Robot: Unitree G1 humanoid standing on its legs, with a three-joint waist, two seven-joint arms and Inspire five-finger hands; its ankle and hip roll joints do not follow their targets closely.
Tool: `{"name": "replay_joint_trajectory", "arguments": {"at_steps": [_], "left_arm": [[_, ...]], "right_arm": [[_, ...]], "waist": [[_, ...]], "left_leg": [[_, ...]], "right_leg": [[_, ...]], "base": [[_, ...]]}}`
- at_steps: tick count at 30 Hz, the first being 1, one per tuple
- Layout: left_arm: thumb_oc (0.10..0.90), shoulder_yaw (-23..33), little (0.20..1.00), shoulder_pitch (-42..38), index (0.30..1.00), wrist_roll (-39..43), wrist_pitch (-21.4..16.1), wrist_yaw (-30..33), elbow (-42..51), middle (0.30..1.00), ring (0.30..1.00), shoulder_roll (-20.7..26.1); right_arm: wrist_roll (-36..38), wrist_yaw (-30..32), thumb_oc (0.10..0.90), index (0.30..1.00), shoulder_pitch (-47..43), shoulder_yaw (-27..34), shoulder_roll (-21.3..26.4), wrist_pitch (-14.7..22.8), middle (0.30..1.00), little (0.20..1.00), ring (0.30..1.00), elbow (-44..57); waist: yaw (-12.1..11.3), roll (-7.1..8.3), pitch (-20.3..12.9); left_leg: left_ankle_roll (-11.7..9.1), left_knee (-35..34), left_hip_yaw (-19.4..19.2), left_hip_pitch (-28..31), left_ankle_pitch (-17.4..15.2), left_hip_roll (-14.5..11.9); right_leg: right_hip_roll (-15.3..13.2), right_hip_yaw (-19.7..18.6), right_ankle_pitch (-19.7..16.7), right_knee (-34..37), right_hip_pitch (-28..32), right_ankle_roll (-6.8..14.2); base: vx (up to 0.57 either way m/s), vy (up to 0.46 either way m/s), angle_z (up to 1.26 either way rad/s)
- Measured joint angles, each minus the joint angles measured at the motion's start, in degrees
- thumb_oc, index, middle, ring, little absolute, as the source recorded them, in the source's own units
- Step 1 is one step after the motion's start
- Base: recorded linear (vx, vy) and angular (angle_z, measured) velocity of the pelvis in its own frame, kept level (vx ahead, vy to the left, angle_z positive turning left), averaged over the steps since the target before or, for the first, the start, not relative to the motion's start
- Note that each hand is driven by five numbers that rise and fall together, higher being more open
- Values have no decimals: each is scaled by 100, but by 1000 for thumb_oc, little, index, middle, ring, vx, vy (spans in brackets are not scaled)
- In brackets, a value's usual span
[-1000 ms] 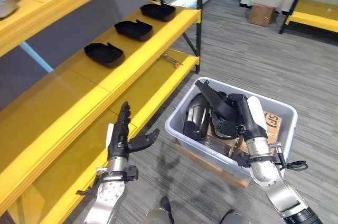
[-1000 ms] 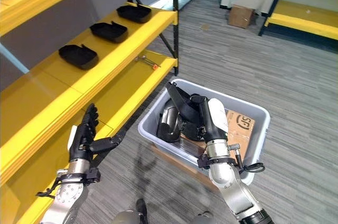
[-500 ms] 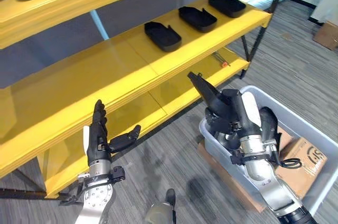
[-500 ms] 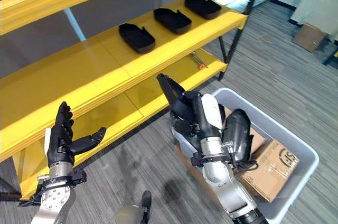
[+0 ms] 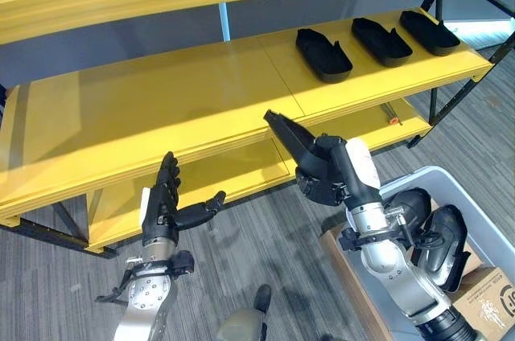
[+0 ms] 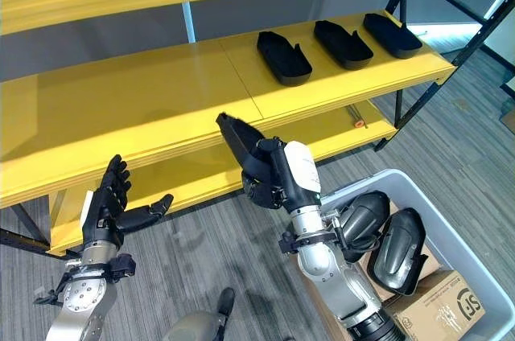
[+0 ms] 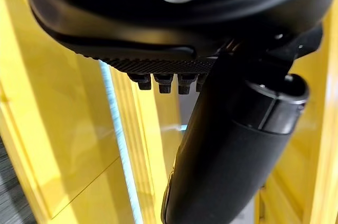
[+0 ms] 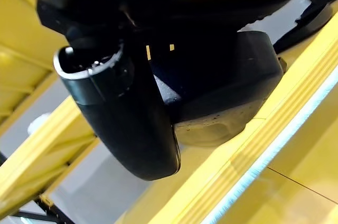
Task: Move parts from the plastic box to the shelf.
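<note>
My right hand [image 5: 360,182] is shut on a black moulded part [image 5: 304,154], whose pointed end reaches toward the front edge of the yellow shelf's middle board [image 5: 145,108]. In the right wrist view the thumb [image 8: 121,118] lies against the part [image 8: 227,97]. The grey plastic box [image 6: 451,228] sits on the floor at the lower right, with two more black parts [image 6: 398,248] in it. Three black parts [image 5: 323,54] lie in a row on the middle board to the right. My left hand [image 5: 165,204] hangs open and holds nothing, before the middle board.
A cardboard box [image 6: 447,309] lies inside the plastic box's near corner. A small red-tipped tool [image 5: 390,116] rests on the bottom board. The shelf's dark upright [image 5: 459,88] stands at the right. A wide bare stretch of the middle board lies left of the three parts.
The camera has swung from the box toward the shelf. My right hand has carried the black part from above the box to the middle board. The left hand stays open.
</note>
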State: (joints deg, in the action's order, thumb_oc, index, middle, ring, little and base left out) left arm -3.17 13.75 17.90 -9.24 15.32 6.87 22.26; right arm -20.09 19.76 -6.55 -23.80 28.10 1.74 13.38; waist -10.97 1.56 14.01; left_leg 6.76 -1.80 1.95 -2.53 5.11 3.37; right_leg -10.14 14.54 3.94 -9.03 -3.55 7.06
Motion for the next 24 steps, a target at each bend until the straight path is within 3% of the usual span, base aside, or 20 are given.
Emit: {"name": "replay_joint_trajectory", "arguments": {"at_steps": [2, 3, 7, 9, 11, 14, 24], "left_arm": [[900, -132, 1000, 29, 1000, 164, 0, 0, -3, 1000, 1000, -22], [900, -284, 1000, 0, 1000, 238, -3, 2, -9, 1000, 1000, -40], [900, -638, 1000, -127, 1000, 217, -96, -92, -12, 1000, 1000, -90], [900, -750, 1000, -130, 1000, 217, -174, -85, -3, 1000, 1000, -119], [900, -740, 1000, -114, 1000, 233, -231, -31, 41, 1000, 1000, -121], [900, -739, 1000, -134, 1000, 437, -233, 40, 42, 1000, 1000, -133], [900, -739, 1000, -75, 1000, 446, -201, 67, 58, 1000, 1000, -187]], "right_arm": [[0, -41, 400, 300, 10, -7, 69, 45, 300, 300, 300, -30], [-3, -42, 400, 300, 54, -8, 162, 77, 300, 300, 300, -31], [-9, -54, 400, 300, 295, 30, 229, 212, 300, 300, 300, -32], [-5, -117, 400, 300, 383, 40, 324, 334, 300, 300, 300, -79], [-6, -256, 400, 300, 379, 39, 461, 387, 300, 300, 300, -83], [-7, -379, 400, 300, 383, 44, 645, 461, 300, 300, 300, -82], [-19, -370, 400, 300, 381, 135, 720, 569, 300, 300, 300, -82]], "waist": [[109, -14, 8], [323, -50, 28], [618, 33, 21], [673, 26, 13], [615, -13, 12], [615, 2, 14], [545, 17, 20]], "left_leg": [[-8, -82, 34, 99, -3, 3], [-27, -116, 242, 184, 10, -3], [-127, -260, 630, 370, -17, 59], [-248, -268, 769, 443, -87, 93], [-472, -264, 754, 506, -134, -65], [-604, -263, 742, 580, -194, -192], [-733, -251, 690, 660, -329, -307]], "right_leg": [[165, -46, -333, 324, -198, 19], [353, -309, -501, 483, -225, 64], [603, -952, -891, 817, -293, -17], [607, -933, -1224, 1105, -69, -288], [773, -908, -1282, 1302, 89, -412], [905, -860, -1251, 1392, 235, -562], [1002, -716, -1063, 1391, 412, -676]], "base": [[166, -58, 2], [162, -71, 43], [147, -121, 62], [196, -141, 46], [165, -157, 0], [102, -158, 2], [116, -203, 8]]}}
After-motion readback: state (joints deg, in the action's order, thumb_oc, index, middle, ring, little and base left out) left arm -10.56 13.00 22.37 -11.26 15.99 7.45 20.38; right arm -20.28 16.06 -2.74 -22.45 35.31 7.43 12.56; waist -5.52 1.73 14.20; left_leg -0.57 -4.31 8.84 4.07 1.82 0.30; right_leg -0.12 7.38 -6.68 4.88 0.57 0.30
